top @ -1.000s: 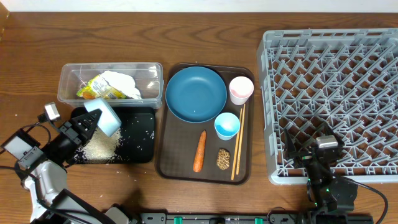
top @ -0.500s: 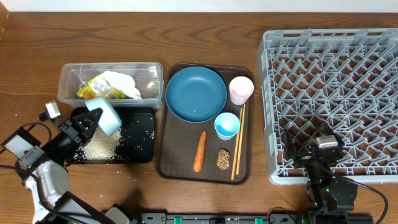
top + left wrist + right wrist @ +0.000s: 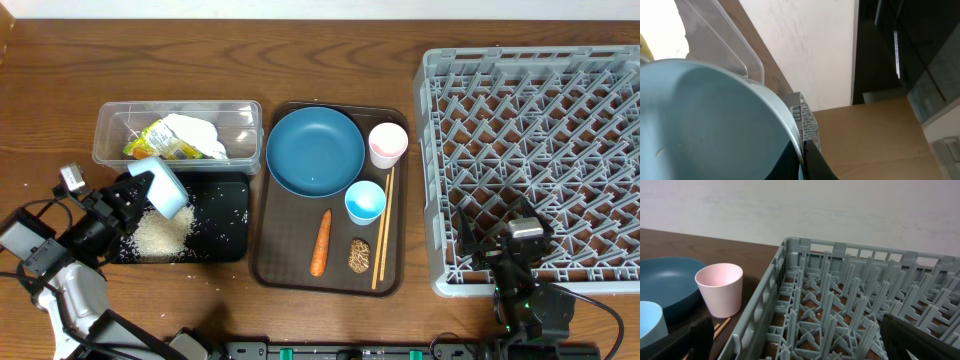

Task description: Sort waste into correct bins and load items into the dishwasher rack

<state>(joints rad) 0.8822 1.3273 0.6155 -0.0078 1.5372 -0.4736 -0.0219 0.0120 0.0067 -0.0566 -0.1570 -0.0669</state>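
Much of light-blue bowl off-frame.

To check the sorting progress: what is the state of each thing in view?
left fingers: shut on the bowl
bowl: tilted over the black tray
black tray: rice lying in it
clear tub: holds napkin and wrapper
dishwasher rack: nothing loaded
right fingers: open, holding nothing
pink cup: upright on brown tray
light-blue cup: upright on brown tray
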